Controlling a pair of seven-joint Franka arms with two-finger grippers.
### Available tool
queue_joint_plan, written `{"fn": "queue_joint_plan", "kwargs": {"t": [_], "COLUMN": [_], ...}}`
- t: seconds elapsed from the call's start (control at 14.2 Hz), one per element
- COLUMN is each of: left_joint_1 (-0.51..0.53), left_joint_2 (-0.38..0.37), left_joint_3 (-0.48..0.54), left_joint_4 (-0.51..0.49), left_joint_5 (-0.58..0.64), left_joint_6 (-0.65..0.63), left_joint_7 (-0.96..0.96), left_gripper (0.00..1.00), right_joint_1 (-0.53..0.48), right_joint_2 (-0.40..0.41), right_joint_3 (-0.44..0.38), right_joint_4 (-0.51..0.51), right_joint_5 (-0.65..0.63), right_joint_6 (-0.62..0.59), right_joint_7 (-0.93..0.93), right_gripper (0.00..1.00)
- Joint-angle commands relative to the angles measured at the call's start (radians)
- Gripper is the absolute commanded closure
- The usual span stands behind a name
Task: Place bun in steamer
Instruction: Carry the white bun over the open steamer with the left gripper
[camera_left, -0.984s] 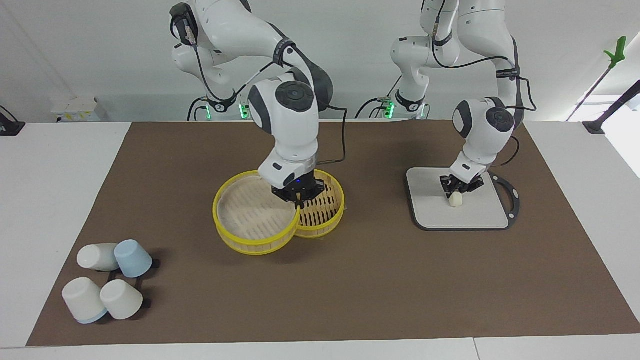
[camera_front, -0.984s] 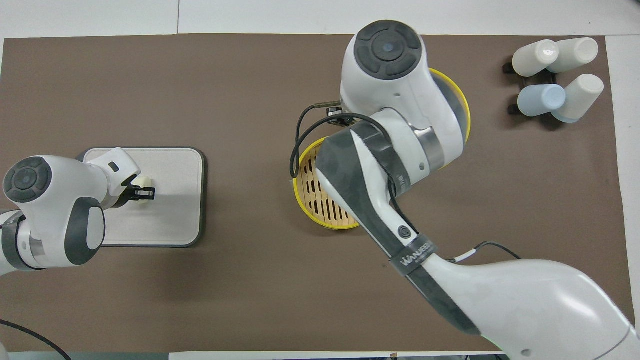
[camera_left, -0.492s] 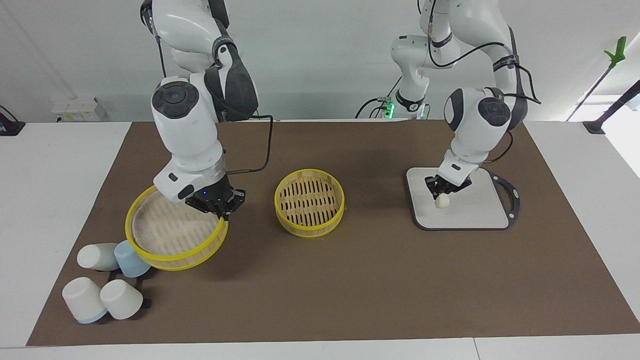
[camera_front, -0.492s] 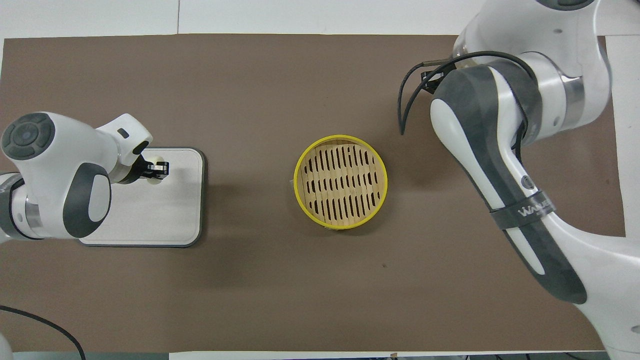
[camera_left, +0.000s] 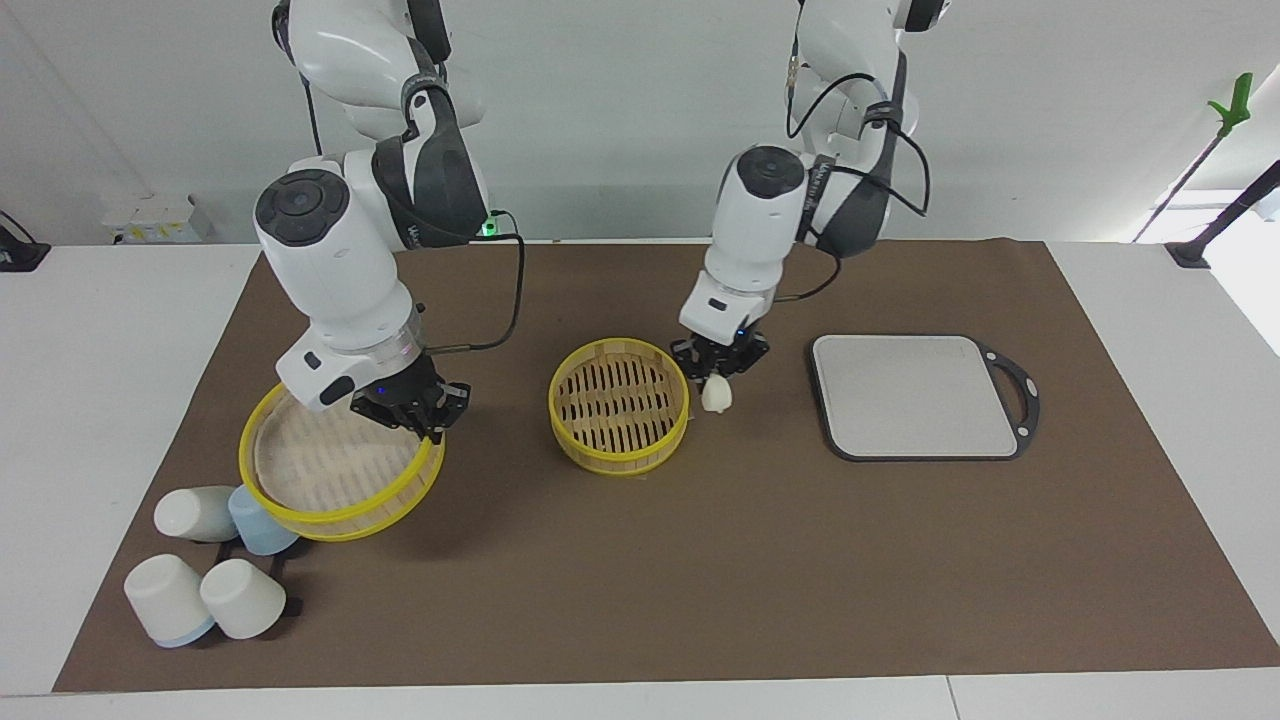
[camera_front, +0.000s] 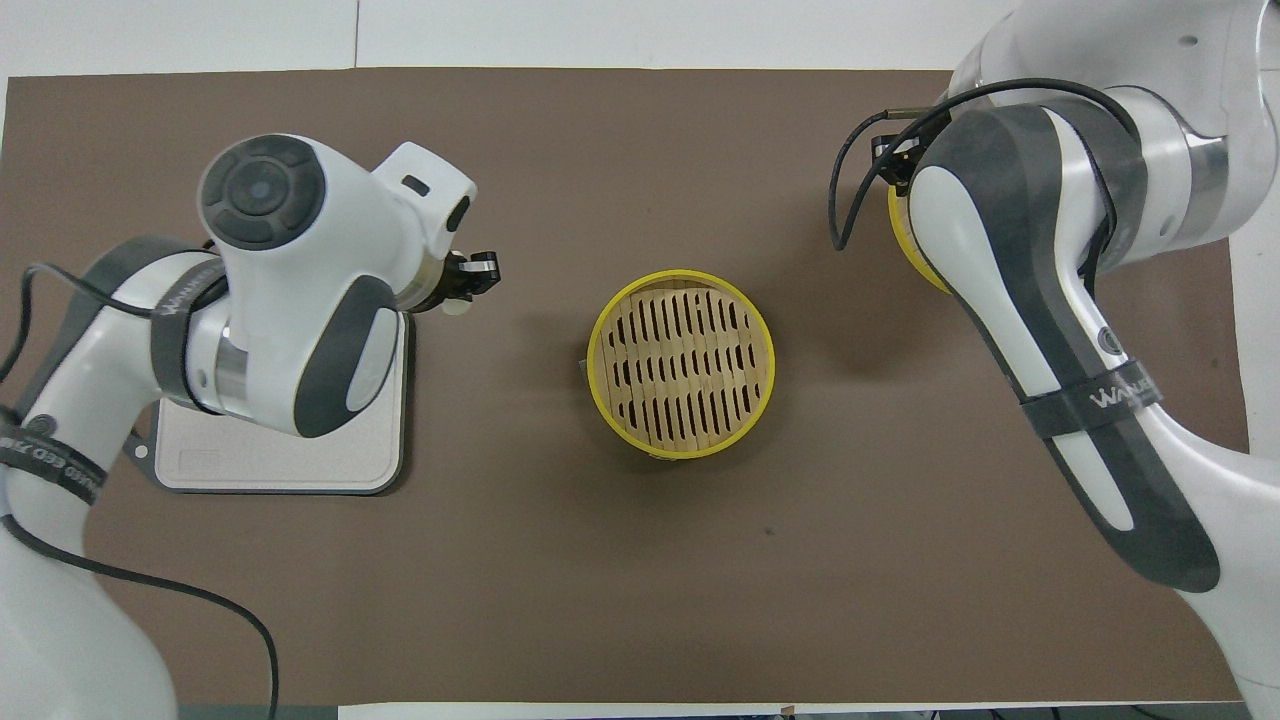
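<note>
The open steamer basket (camera_left: 618, 440) (camera_front: 680, 450), yellow-rimmed with a slatted base, stands at the middle of the brown mat. My left gripper (camera_left: 716, 380) (camera_front: 468, 295) is shut on the small cream-white bun (camera_left: 716, 398) (camera_front: 458, 309) and holds it in the air just beside the basket's rim, on the cutting board's side. My right gripper (camera_left: 425, 425) is shut on the rim of the steamer's lid (camera_left: 330, 470) and holds it tilted above the mat near the cups. In the overhead view only a bit of the lid's rim (camera_front: 903, 245) shows under the right arm.
A grey cutting board (camera_left: 915, 395) (camera_front: 290, 470) with a dark rim lies toward the left arm's end, bare. Several white and blue cups (camera_left: 215, 560) lie on a black rack at the right arm's end, partly under the held lid.
My left gripper has lifted the bun off the cutting board and carried it to beside the steamer basket. My right gripper has shifted the lid slightly closer to the cups.
</note>
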Motion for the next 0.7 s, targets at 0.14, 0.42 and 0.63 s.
{"fn": "queue_joint_plan", "kwargs": {"t": [0.14,0.42,0.63], "left_joint_1": [-0.115,-0.116,-0.118], "left_joint_2": [0.13,0.17,0.17], "left_joint_3": [0.024,0.022,0.022], "left_joint_4": [0.001,-0.016,-0.03], "left_joint_5": [-0.006,-0.008,-0.009], "left_joint_6": [0.136,0.197,0.202], "left_joint_7": [-0.071,-0.072,-0.097], "left_gripper": [0.76,0.76,0.36], "right_joint_1": [-0.011,-0.01,-0.011], "right_joint_2": [-0.017,-0.018,-0.02], "right_joint_3": [0.012,0.012,0.012], "right_joint_4": [-0.015,-0.017,-0.023], "right_joint_5": [0.011,0.015,0.015], "right_joint_6": [-0.01,-0.006,-0.001], "right_joint_7": [-0.023,-0.02,-0.022], "right_gripper": [1.0,1.0,1.0]}}
